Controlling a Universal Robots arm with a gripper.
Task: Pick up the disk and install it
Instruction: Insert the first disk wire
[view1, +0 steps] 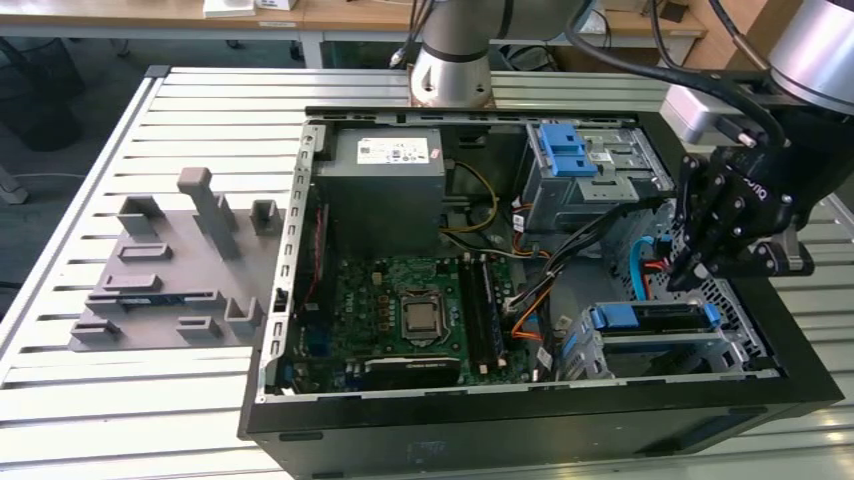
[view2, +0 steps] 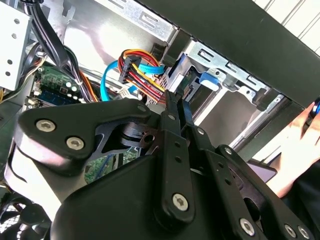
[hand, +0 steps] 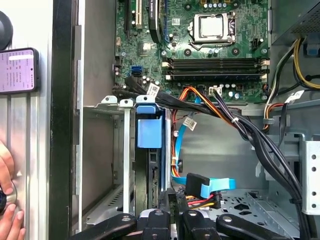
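Disk (view1: 650, 317) just below pincer (view1: 683, 272)

A black open computer case (view1: 534, 420) sits on a pale grey slatted metal table (view1: 160, 400), beside a grey moulded fixture block (view1: 167, 270). Inside, a green circuit motherboard (view1: 400, 310) carries a silver processor socket (view1: 424, 318). The grey boxy power supply (view1: 387, 170) bears a white sticker. Bright blue plastic tabs mark the silver metal drive cage (view1: 587, 165) and the disk (view1: 647, 318) in the lower bay. Orange, red and yellow wires (view2: 140, 75) bundle beside a light blue ribbon cable (hand: 215, 186). The matte black gripper (view1: 694, 265) shows silver screws.
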